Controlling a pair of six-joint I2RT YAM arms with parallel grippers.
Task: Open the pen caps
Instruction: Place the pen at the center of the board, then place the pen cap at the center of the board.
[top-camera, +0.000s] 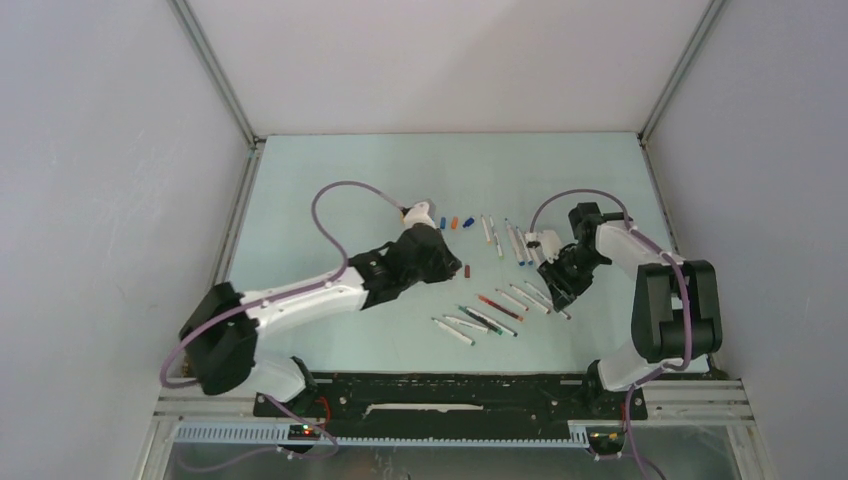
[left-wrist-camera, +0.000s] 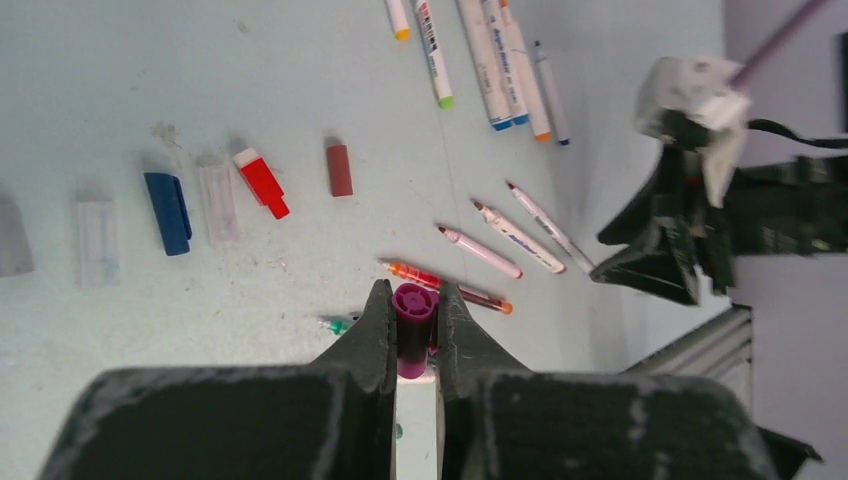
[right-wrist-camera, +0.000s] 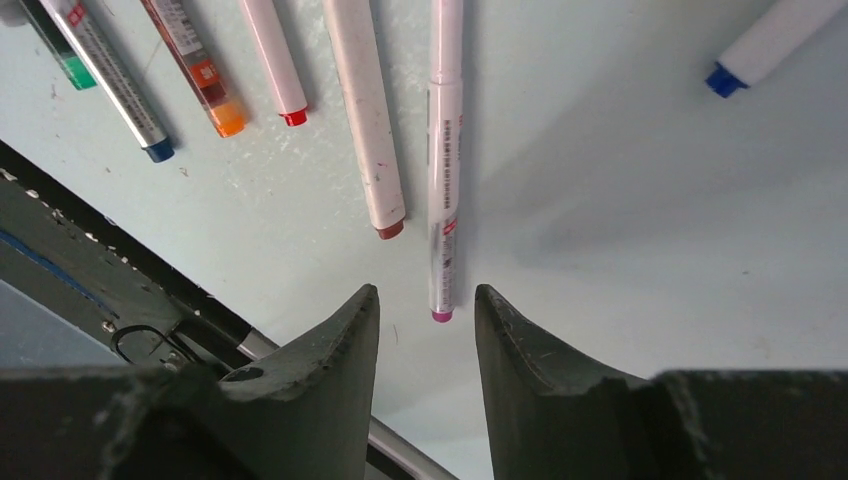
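Observation:
My left gripper (left-wrist-camera: 412, 292) is shut on a short purple pen cap (left-wrist-camera: 414, 312), held a little above the table; in the top view the left gripper (top-camera: 450, 266) is near the middle. Loose pen caps lie ahead of it: blue (left-wrist-camera: 167, 212), red (left-wrist-camera: 262, 182), dark red (left-wrist-camera: 339, 168) and a clear one (left-wrist-camera: 217, 198). My right gripper (right-wrist-camera: 427, 292) is open, fingers apart with nothing between them. Just beyond its tips lies a white pen barrel with a purple end (right-wrist-camera: 443, 150). From above, the right gripper (top-camera: 560, 290) sits over the near pens.
Uncapped white pens lie in a near row (top-camera: 497, 312) and a far row (top-camera: 515, 240). More pens lie beside the purple-ended one (right-wrist-camera: 365, 120). The black rail (right-wrist-camera: 90, 260) at the table's near edge runs just left of my right fingers. The right arm (left-wrist-camera: 690, 230) shows in the left wrist view.

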